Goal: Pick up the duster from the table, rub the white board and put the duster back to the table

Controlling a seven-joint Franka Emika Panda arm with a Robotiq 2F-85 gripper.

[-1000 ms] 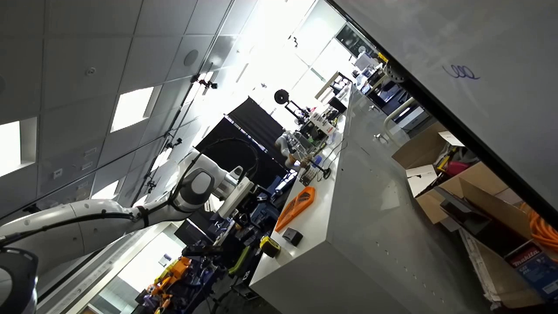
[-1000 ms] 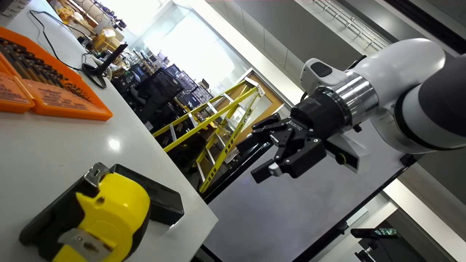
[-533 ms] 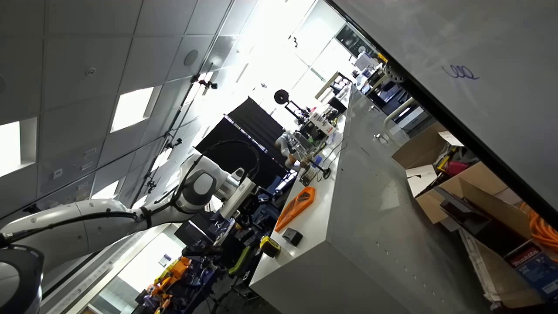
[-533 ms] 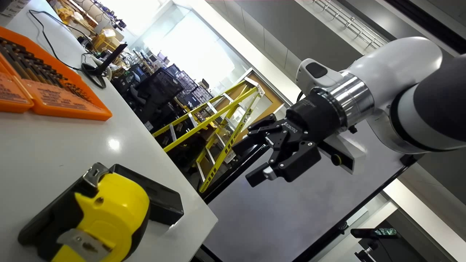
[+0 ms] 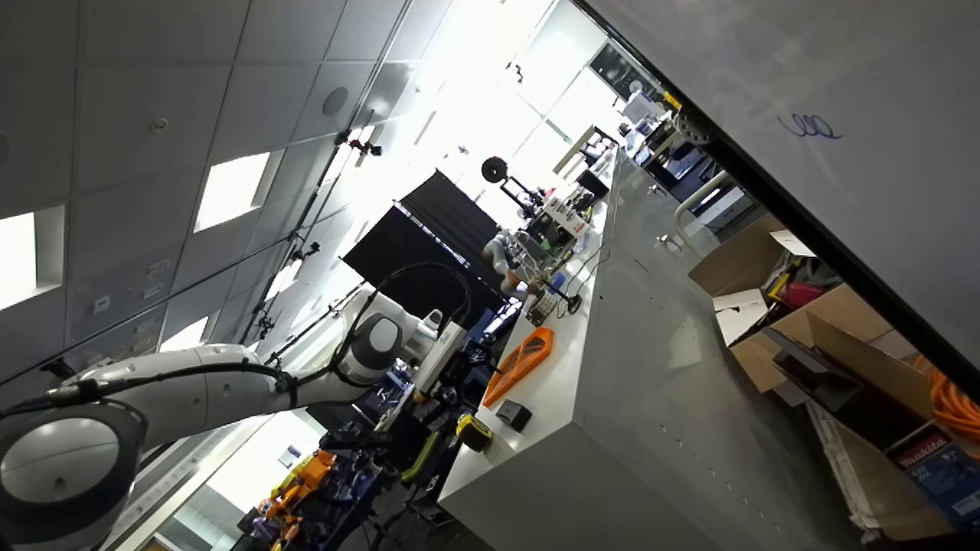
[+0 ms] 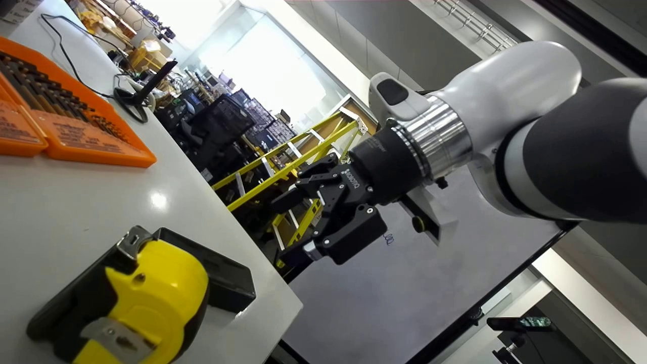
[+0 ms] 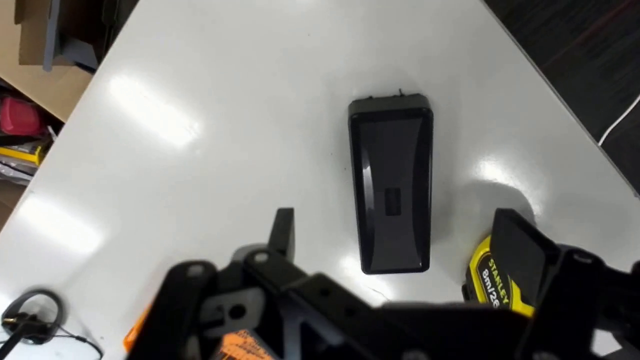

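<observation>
The duster (image 7: 392,185) is a black oblong block lying on the white table (image 7: 225,125). Both exterior views show it too, beside the tape measure. My gripper (image 6: 290,228) hangs in the air above the tabletop's level, its fingers spread wide with nothing held. Seen from the wrist, the duster's near half appears between the fingertips of the gripper (image 7: 395,216), without contact. The white board (image 5: 857,214), a large grey-white panel with a dark border, carries a small blue scribble (image 5: 809,126). In an exterior view the board (image 6: 404,293) stands behind the arm.
A yellow and black tape measure (image 7: 492,280) sits close to the duster, partly hidden by one finger in the wrist view. An orange drill-bit case (image 6: 96,136) lies farther along the table. A black stand with a cable (image 6: 136,98) is beyond it. Open cardboard boxes (image 5: 827,337) stand beside the table.
The arm has swung toward the table's end, with the gripper lower and closer to the duster. The gripper stays open. The duster, tape measure and board have not moved.
</observation>
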